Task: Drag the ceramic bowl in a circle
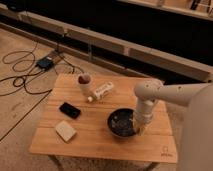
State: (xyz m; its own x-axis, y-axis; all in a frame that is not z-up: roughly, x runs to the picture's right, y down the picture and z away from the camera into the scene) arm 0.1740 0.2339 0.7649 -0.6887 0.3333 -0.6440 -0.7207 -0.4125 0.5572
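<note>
The shiny round ceramic bowl [121, 123] sits on the smooth wooden table [100, 140], near its right side. The white gripper [137, 125] reaches down onto the bowl's right rim.

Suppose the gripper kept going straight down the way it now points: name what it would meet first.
The gripper points downward at the right rim of the ceramic bowl, so it would probably meet the bowl first, then the wooden table beneath it. Whether it already touches the bowl is unclear.

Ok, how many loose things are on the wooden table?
5: ceramic bowl front right under the gripper; cup and bottle at back; phone and pale block left. None seem hidden.
</note>
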